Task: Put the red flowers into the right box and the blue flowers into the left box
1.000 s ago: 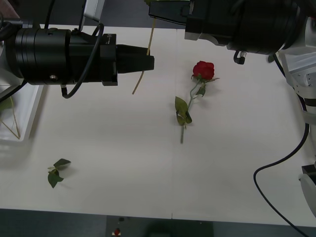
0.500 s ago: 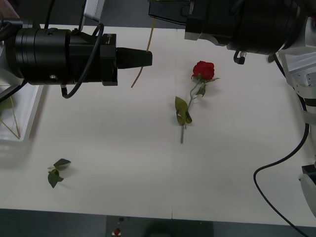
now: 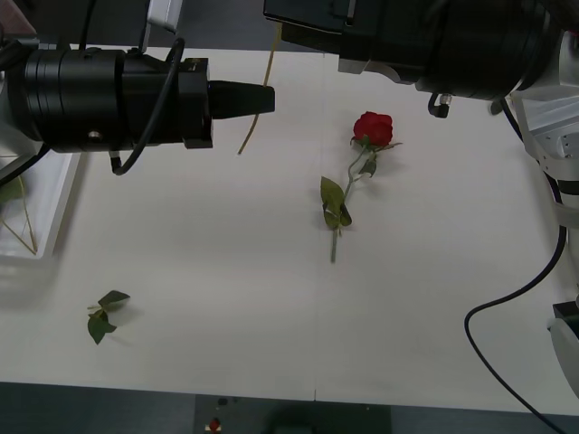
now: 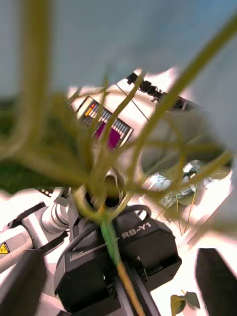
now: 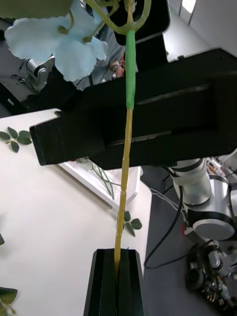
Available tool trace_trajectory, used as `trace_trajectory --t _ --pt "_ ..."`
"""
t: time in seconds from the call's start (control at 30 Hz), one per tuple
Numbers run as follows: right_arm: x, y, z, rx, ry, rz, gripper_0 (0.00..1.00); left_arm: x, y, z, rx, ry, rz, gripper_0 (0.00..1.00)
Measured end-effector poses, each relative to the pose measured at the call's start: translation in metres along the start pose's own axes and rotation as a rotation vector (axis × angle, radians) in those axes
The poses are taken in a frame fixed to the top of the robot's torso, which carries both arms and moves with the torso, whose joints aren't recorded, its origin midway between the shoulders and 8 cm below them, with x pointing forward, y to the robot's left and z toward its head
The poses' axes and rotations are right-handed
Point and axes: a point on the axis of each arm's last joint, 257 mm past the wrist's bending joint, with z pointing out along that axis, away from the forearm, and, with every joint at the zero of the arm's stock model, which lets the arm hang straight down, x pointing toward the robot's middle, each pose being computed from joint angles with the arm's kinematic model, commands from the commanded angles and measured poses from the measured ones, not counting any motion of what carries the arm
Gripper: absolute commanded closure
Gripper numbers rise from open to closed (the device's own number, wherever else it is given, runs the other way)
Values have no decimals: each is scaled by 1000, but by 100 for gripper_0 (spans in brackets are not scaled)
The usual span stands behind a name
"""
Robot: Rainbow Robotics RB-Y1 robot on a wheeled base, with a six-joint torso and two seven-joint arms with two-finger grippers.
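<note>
Grippers meeting over the far side of the table [image 3: 226, 271], a blue flower stem between them.

Left gripper [image 3: 270, 98] reaches level from nine o'clock, its black fingers [image 5: 105, 281] clenched on the yellow stem [image 5: 123, 197] of a blue flower [image 5: 74, 42]; the stem [image 3: 258, 99] hangs slanted above the tabletop. Right gripper [image 5: 133, 118] hangs at twelve o'clock around the same stem higher up; whether it grips, I cannot tell. One red flower [image 3: 372, 128] lies at centre-right, stem toward six o'clock. Left box [image 3: 36, 217] sits at nine o'clock; a leaf sprig [image 3: 104, 315] lies at seven.
</note>
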Motion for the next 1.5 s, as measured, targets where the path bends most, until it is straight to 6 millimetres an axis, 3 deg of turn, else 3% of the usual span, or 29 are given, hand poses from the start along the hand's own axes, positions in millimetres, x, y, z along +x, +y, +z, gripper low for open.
trace_trajectory --t 0.2,0.37,0.5,0.63,0.77,0.93,1.17,1.33,1.5 --pt "0 0 0 0 0 0 0 -7 15 -15 -42 -17 -16 100" --pt "0 -1 0 1 0 2 0 -21 26 -57 -122 -73 -2 100" --pt "-1 -4 -3 14 1 4 0 -28 31 -104 -207 -116 -17 100" --pt "-3 -18 -17 74 18 6 0 -20 33 -159 -277 -114 -73 100" --pt "-5 -29 -31 129 31 52 0 -13 36 -232 -385 -100 -66 100" --pt "-2 -44 -45 210 54 136 0 19 53 -331 -583 -14 -88 100" --pt "18 -77 -67 408 122 230 0 86 89 -432 -836 137 -186 100" --pt "36 -107 -89 564 170 304 0 125 108 -486 -995 239 -222 100" --pt "57 -130 -116 745 231 405 0 170 119 -507 -1061 322 -284 100"
